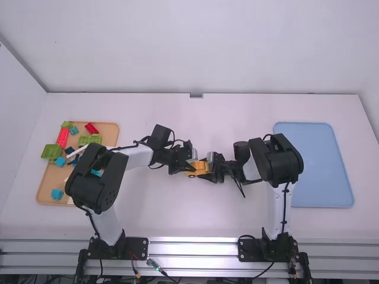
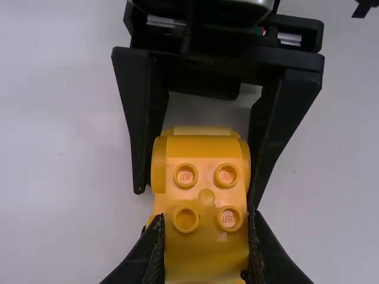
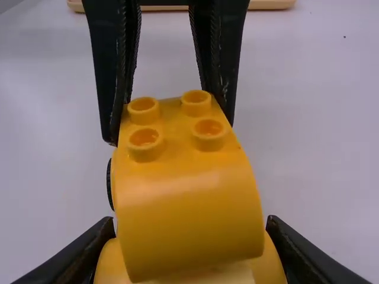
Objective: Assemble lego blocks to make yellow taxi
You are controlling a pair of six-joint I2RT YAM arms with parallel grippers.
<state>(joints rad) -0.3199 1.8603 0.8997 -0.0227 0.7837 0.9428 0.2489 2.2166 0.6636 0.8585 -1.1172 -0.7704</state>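
Note:
My left gripper [image 1: 187, 165] and my right gripper [image 1: 211, 170] face each other near the table's middle, with the yellow car [image 1: 199, 170] between them. In the left wrist view my left gripper [image 2: 206, 251] is shut on the near, studded end of the yellow car [image 2: 206, 198]; the right gripper's fingers flank its far end. The right wrist view has my right gripper [image 3: 190, 251] shut around the wide rounded end of the yellow car [image 3: 183, 183], while the left gripper's fingers hold the studded end. A dark wheel edge [image 3: 110, 183] shows at one side. Its underside is mostly hidden.
At the left, a wooden tray [image 1: 47, 187] holds several loose blocks, among them a red one [image 1: 63, 137], a green one [image 1: 51, 151] and a light blue one [image 1: 57, 194]; the left arm partly covers it. A blue tray [image 1: 323, 165] lies at the right behind the right arm.

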